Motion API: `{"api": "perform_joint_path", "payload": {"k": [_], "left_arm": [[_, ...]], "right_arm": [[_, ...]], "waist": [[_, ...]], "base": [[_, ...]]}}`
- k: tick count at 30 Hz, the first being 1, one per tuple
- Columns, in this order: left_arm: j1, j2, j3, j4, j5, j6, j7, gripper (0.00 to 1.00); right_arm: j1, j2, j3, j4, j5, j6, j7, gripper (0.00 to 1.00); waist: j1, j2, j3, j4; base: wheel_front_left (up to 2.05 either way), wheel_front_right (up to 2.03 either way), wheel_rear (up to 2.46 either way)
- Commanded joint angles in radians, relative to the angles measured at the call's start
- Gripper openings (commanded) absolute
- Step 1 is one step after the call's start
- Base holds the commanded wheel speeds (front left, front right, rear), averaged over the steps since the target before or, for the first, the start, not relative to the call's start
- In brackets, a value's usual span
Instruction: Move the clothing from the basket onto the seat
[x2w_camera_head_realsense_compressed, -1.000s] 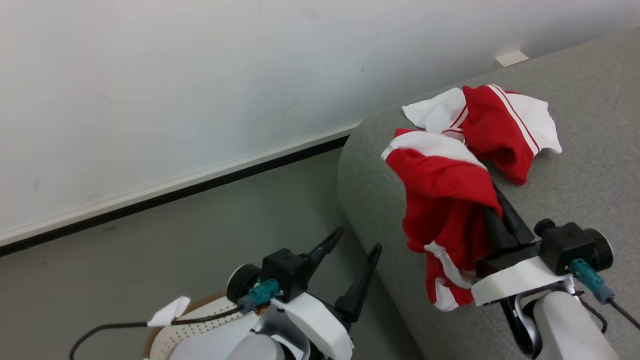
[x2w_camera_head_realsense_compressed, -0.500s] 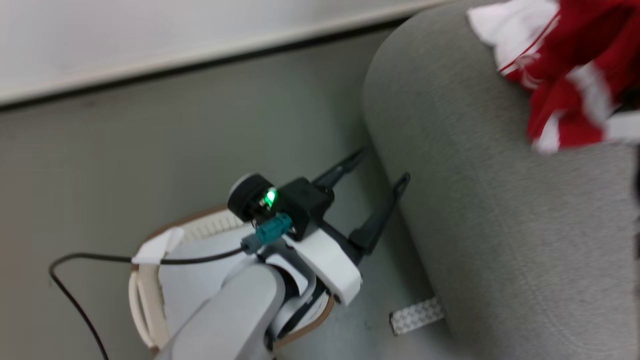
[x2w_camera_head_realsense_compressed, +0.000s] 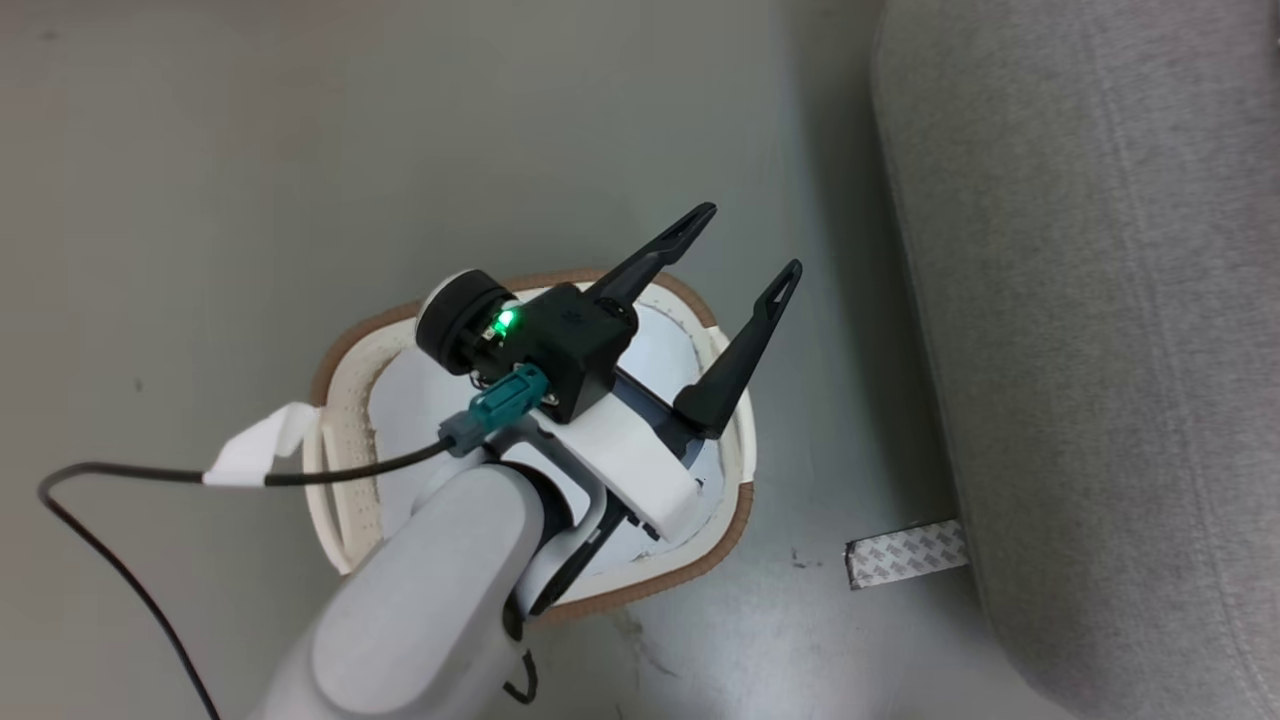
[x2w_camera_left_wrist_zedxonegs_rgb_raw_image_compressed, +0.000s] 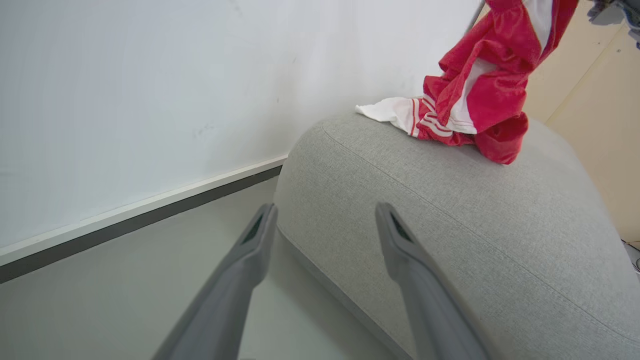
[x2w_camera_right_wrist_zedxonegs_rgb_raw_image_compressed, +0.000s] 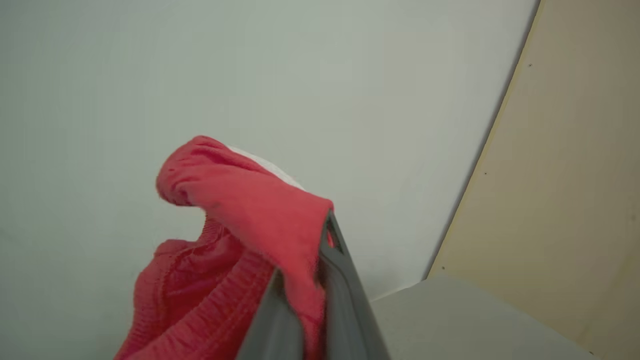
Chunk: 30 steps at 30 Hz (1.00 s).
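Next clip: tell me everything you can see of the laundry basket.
The basket is cream-white plastic with a brown rim and small round holes in its wall, rounded in outline seen from above. It stands upright on the grey floor, apart from the seat to its right. The open left gripper and its arm hang over it, hiding much of the pale inside.

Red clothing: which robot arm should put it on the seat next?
Right. The right gripper is shut on the clothing, which hangs over the seat. The left gripper is open and empty, above the basket.
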Motion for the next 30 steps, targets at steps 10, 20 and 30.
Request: {"api": "perform_joint_path", "payload": {"k": [10,20,30], "left_arm": [[0.015,0.000,-0.010,0.018,-0.009,0.011,-0.009,1.00],[0.049,0.019,0.018,0.037,-0.033,0.037,-0.033,1.00],[0.170,0.036,0.083,0.118,-0.084,0.088,-0.148,1.00]], "right_arm": [[0.159,0.045,-0.263,0.273,-0.165,-0.002,-0.092,0.19],[0.174,0.103,-0.343,0.368,-0.253,-0.002,-0.174,1.00],[0.425,0.237,-0.135,0.111,-0.196,-0.002,-0.175,1.00]], "waist": [[-0.0003,0.0000,0.024,0.034],[-0.0003,0.0000,-0.040,0.027],[-0.0003,0.0000,-0.240,0.040]], "base": [[0.00,0.00,0.00],[0.00,0.00,0.00],[0.00,0.00,0.00]]}}
